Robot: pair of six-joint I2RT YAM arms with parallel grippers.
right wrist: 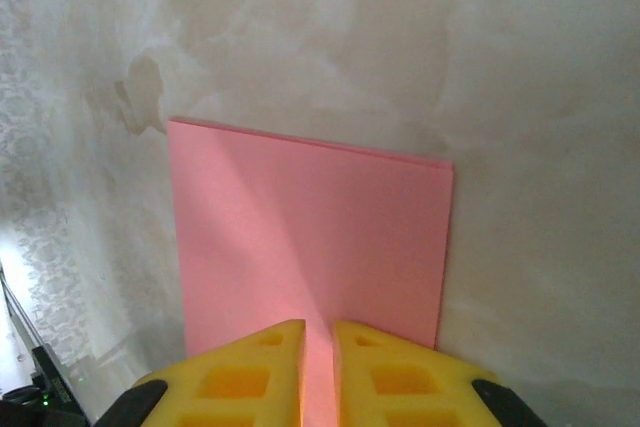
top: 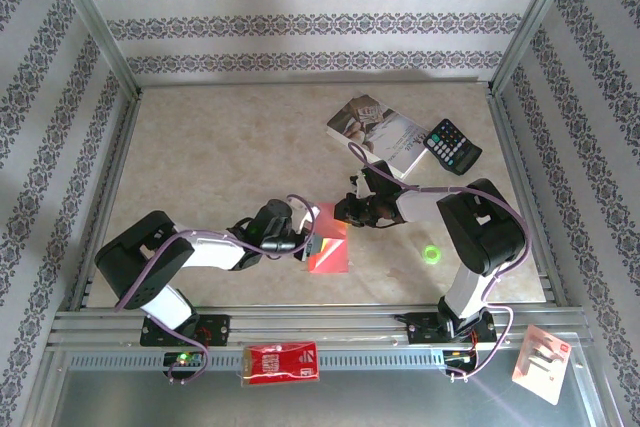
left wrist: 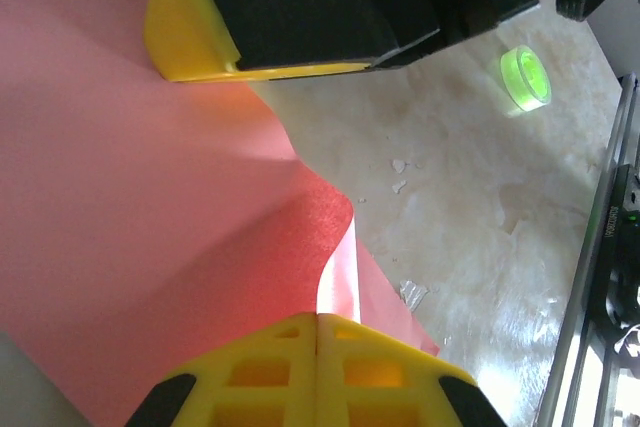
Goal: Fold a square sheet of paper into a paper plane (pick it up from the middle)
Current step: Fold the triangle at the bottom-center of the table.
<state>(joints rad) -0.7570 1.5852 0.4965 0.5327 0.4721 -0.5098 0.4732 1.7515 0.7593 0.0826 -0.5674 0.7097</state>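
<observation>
The square sheet of paper (top: pixel 330 250) is seen folded over at the front middle of the table (top: pixel 220 147). It is clamped by the left end effector (left wrist: pixel 317 332), whose fingers are pressed together. It is also pressed down by the nearly closed fingers of the right end effector (right wrist: pixel 318 347).

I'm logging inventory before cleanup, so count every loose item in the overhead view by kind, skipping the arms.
Paper sheet: 1
Book: 1
Calculator: 1
Green ring: 1
Packets: 2 (red packet, pale packet)
Total: 6
</observation>
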